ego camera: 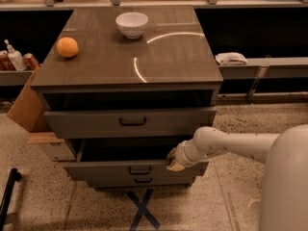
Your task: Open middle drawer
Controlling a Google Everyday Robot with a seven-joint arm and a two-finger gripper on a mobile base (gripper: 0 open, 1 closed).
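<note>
The grey-brown cabinet has three drawers. The middle drawer [106,170] is pulled out, showing a dark gap above its front, and has a small black bar handle [139,169]. My gripper [174,160] is at the top edge of this drawer's front, right of the handle, at the end of my white arm [226,146], which comes in from the right. The top drawer [86,123] also stands out from the cabinet. Only a strip of the bottom drawer [143,180] shows beneath the middle one.
An orange [67,47] and a white bowl [132,24] sit on the cabinet top. A cardboard box [29,107] stands at the cabinet's left. Bottles and cans [14,57] are on a left shelf, a white cloth [231,58] on a right shelf. A blue X [142,211] marks the floor.
</note>
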